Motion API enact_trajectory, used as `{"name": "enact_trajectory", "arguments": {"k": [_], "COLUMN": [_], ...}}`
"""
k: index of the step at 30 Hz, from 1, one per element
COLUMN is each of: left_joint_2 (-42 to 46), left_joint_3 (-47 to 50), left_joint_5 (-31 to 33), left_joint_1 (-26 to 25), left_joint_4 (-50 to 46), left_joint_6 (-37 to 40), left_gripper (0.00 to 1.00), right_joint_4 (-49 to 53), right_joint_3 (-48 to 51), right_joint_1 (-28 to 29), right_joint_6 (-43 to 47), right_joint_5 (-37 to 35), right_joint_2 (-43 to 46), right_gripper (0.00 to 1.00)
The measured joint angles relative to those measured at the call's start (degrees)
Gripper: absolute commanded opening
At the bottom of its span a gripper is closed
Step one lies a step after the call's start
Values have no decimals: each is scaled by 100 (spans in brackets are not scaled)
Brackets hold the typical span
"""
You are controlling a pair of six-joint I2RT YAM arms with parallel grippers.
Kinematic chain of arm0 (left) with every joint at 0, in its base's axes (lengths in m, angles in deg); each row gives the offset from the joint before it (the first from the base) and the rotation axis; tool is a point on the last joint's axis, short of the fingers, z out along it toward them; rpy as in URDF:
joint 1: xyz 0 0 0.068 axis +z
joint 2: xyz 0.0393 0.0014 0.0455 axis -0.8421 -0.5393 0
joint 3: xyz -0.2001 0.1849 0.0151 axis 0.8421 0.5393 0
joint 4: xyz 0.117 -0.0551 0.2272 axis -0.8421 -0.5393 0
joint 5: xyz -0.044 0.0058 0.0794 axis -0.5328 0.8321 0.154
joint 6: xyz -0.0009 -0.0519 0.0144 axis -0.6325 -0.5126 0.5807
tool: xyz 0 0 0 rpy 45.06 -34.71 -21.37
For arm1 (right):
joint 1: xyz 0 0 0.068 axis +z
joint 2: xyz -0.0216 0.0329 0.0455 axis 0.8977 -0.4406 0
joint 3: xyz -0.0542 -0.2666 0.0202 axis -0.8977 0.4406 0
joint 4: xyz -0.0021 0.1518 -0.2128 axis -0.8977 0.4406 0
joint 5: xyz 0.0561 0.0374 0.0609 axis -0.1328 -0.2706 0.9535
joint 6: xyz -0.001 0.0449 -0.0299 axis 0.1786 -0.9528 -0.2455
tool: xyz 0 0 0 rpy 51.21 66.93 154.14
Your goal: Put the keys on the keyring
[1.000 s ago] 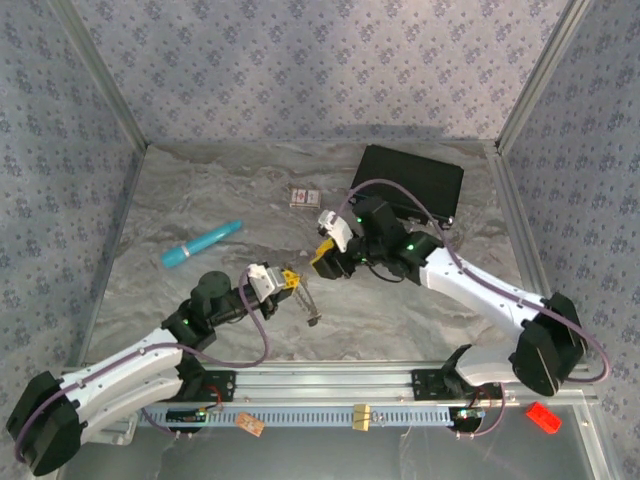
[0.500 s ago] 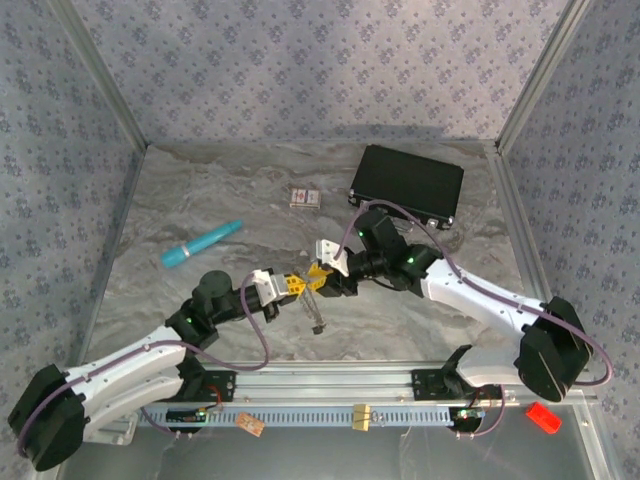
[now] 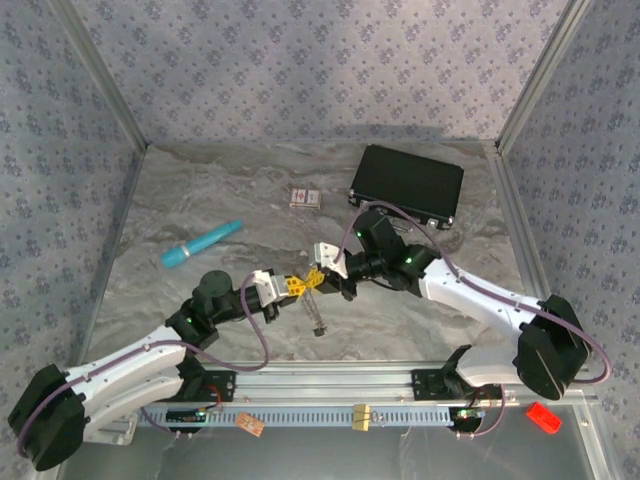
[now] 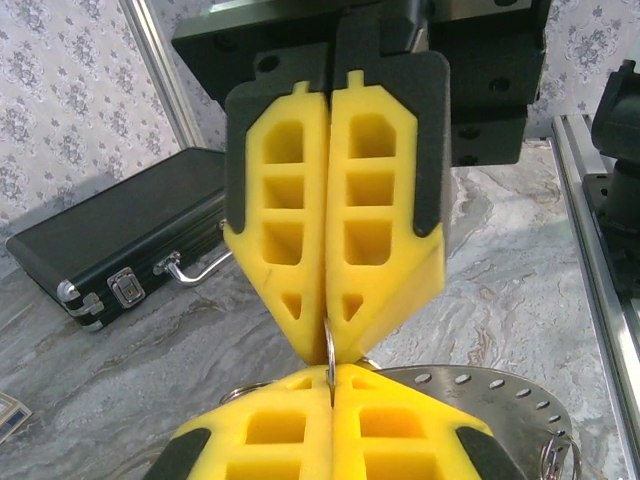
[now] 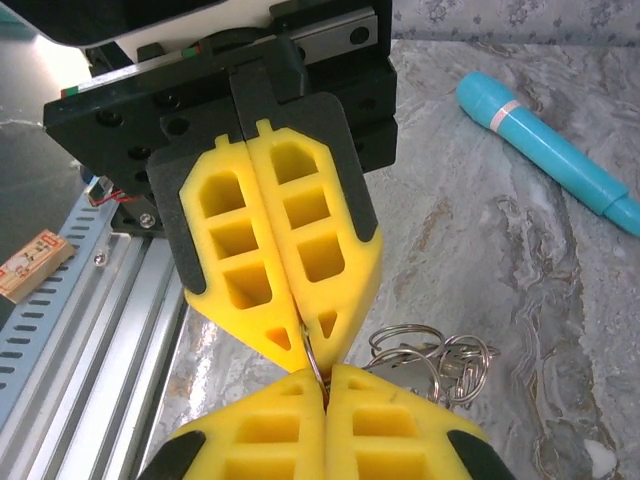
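My left gripper (image 3: pixel 297 287) and right gripper (image 3: pixel 318 277) meet tip to tip above the middle of the table. Both are shut on the same thin silvery loop, the keyring (image 4: pixel 328 345), seen edge-on between the yellow fingertips. In the left wrist view my left gripper (image 4: pixel 332 378) is at the bottom and the right gripper (image 4: pixel 328 335) above it. In the right wrist view a bunch of wire loops with flat metal keys (image 5: pixel 435 360) hangs beside my right gripper (image 5: pixel 325 388). That bunch (image 3: pixel 316 315) dangles below the tips in the top view.
A black case (image 3: pixel 407 185) lies at the back right. A small red-and-white box (image 3: pixel 306 198) sits left of it. A teal pen-like stick (image 3: pixel 202 243) lies to the left. The metal rail (image 3: pixel 350 385) runs along the near edge.
The right gripper has moved toward the near edge to the left gripper's tips and shut on the loop. The left gripper has stayed shut and shifted slightly right.
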Motion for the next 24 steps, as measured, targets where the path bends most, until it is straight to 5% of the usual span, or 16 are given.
{"name": "enact_trajectory", "arguments": {"k": [2,5,24], "left_joint_2": [2,13,-420], "left_joint_3": [-15,-118,-363], "left_joint_5": [107,313,520], "left_joint_1": [-33,-59,-144], "left_joint_4": [-57,-284,-1029], "left_joint_6": [-37,-17,4], "left_gripper": [22,25,22], "right_joint_4": [94,415,1991], "right_joint_3": [-28,-116,-1078], "right_joint_1": [2,35,450], "right_joint_6": [39,127,627], "right_joint_5": [-20,-214,-1687], "right_joint_2": [-2,-2,-444], "right_gripper": [0,0,0]}}
